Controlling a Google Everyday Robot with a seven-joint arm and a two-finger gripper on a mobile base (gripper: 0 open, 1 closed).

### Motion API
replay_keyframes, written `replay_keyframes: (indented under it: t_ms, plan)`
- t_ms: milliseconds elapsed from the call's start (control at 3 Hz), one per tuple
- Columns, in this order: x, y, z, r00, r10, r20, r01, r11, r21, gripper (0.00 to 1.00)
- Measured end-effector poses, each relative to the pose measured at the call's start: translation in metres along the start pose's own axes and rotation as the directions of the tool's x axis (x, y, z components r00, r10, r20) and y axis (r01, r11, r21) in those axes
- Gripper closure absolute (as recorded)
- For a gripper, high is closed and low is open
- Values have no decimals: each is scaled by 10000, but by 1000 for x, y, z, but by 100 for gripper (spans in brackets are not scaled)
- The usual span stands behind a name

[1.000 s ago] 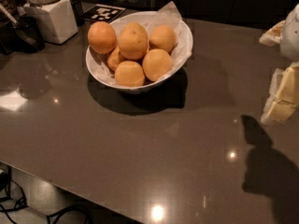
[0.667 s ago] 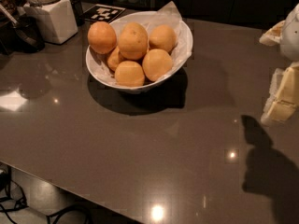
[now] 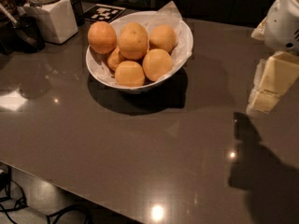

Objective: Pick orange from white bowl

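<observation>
The white bowl (image 3: 186,35), lined with crinkled white paper, stands on the dark table left of centre and holds several oranges. The orange (image 3: 133,41), the largest one, lies on top in the middle of the pile. The other oranges lie around it and below it. My gripper (image 3: 270,83), cream-coloured under a white arm housing, hangs at the right edge of the camera view. It is above the table, well to the right of the bowl and apart from it. It holds nothing that I can see.
A white square jar (image 3: 52,18) stands at the back left beside a dark utensil (image 3: 24,31). A black-and-white marker tag (image 3: 103,12) lies behind the bowl. The table's front edge runs diagonally at lower left, with cables (image 3: 18,204) on the floor below.
</observation>
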State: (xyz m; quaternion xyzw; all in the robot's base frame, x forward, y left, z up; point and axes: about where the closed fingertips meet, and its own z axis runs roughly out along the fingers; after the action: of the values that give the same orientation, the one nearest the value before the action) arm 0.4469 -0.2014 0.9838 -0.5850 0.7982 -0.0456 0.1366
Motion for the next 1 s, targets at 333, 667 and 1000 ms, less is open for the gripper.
replay_keyframes:
  t_ms: [333, 667, 1000]
  plan:
    - [-28, -9, -1, 9998, -30, -201, 28, 9999, -105, 0]
    - [-32, -13, -2, 10000, -48, -72, 48, 10000, 68, 0]
    - [-60, -15, -4, 9988, -495, -22, 495, 9984, 274, 0]
